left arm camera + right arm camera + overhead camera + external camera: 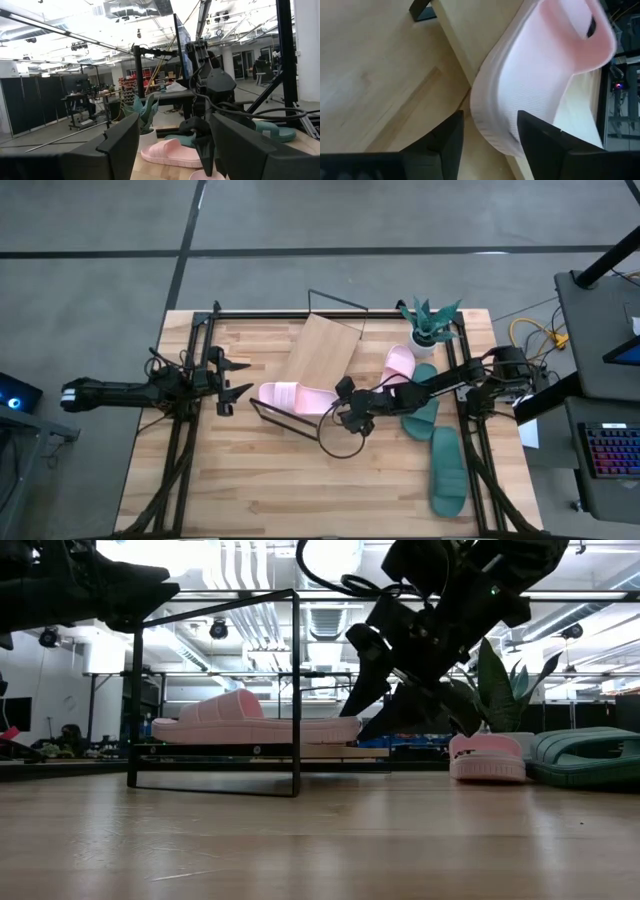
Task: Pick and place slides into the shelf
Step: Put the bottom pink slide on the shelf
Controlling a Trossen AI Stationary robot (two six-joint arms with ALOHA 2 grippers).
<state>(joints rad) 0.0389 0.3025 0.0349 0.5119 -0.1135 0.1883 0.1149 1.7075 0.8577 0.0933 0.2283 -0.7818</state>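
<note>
The shelf (320,348), a light-wood board in a black wire frame (296,690), lies askew at the table's middle. One pale pink slide (295,396) lies flat on the board, sole down (250,727). My right gripper (343,402) is open at this slide's heel end, one finger on each side of it (490,117). A second pink slide (400,364) and two teal slides (422,408) (447,470) lie on the table at the right. My left gripper (235,377) is open and empty, left of the shelf. My right gripper comes slanting down from the table's right, its fingers (451,135) along the two sides of the pink slide's heel end (495,132). A thin strip of board shows between one finger and the slide. I cannot tell whether the other finger touches it.
A potted plant (430,325) stands at the far right corner, just behind the second pink slide. The far half of the shelf board is bare. The table's near part (300,490) is bare wood. Black arm frames run along both sides of the table.
</note>
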